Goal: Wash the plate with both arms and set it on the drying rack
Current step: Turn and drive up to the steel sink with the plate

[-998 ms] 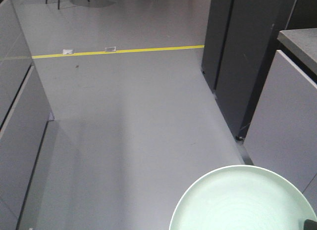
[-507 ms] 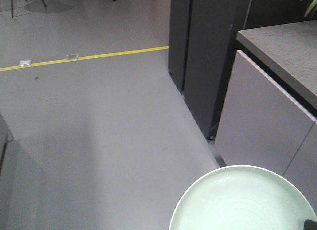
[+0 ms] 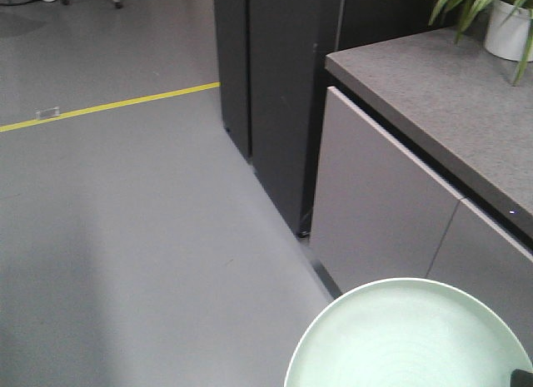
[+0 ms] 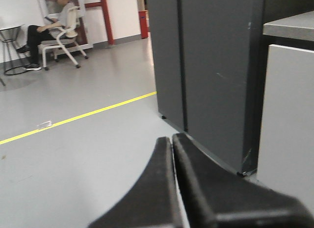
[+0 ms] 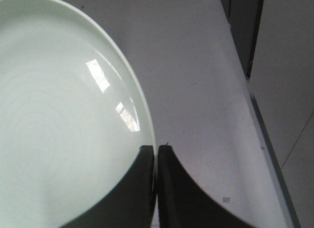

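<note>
The pale mint-green plate [image 3: 412, 341] fills the bottom right of the front view, held tilted above the grey floor. In the right wrist view the plate [image 5: 59, 115] takes up the left half, and my right gripper [image 5: 156, 148] is shut on its rim, one black finger over the plate face and one beyond the edge. A sliver of that gripper [image 3: 522, 377] shows at the front view's bottom right corner. My left gripper [image 4: 171, 139] is shut with nothing in it, pointing at the floor and a dark cabinet. The drying rack is out of view.
A tall dark cabinet [image 3: 279, 87] stands ahead; a grey counter [image 3: 441, 104] with pale fronts runs along the right, a potted plant [image 3: 500, 17] on it. A yellow floor line [image 3: 108, 106] crosses the left. A person sits on a chair [image 4: 56, 32] far back.
The front view has swung right: the yellow line and dark cabinet slid left, more of the counter and plant came into view. The plate keeps its place in the frame.
</note>
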### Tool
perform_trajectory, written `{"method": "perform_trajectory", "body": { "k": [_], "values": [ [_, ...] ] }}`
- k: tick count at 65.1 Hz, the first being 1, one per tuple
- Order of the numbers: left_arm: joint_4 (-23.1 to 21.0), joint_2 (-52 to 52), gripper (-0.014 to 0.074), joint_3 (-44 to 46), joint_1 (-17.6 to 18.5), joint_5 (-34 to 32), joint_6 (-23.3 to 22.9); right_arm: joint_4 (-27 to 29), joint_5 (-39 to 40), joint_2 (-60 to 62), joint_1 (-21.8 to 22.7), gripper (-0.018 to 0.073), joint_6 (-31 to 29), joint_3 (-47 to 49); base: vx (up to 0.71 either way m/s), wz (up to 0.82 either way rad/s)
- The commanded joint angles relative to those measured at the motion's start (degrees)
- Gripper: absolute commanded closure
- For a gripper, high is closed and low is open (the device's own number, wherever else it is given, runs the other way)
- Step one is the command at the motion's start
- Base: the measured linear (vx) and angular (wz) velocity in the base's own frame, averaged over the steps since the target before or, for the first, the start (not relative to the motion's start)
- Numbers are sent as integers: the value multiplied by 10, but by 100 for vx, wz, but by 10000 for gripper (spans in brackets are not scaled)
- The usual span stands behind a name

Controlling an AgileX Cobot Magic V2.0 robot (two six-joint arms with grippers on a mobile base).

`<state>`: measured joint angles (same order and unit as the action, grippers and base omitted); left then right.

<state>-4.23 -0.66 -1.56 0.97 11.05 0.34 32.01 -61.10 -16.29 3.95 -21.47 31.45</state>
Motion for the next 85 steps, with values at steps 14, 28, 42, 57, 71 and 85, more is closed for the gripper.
{"method": "perform_trajectory", "body": {
  "k": [14,28,42,57,71,85],
  "values": [
    [-2,-8,603,15,0,-41,-3,17,33,-6,3,564,0,13,9,-32],
    [-2,-8,603,15,0,-41,-3,17,33,-6,3,564,0,13,8,-33],
    [-2,-8,603,15,0,-41,-3,17,33,-6,3,564,0,13,8,-32],
    [-2,-8,603,15,0,-41,-3,17,33,-6,3,564,0,13,7,-28],
    [-2,-8,603,15,0,-41,-3,17,33,-6,3,564,0,13,7,-26],
    [-2,-8,603,15,0,-41,-3,17,33,-6,3,564,0,13,7,-29]
  ]
}}
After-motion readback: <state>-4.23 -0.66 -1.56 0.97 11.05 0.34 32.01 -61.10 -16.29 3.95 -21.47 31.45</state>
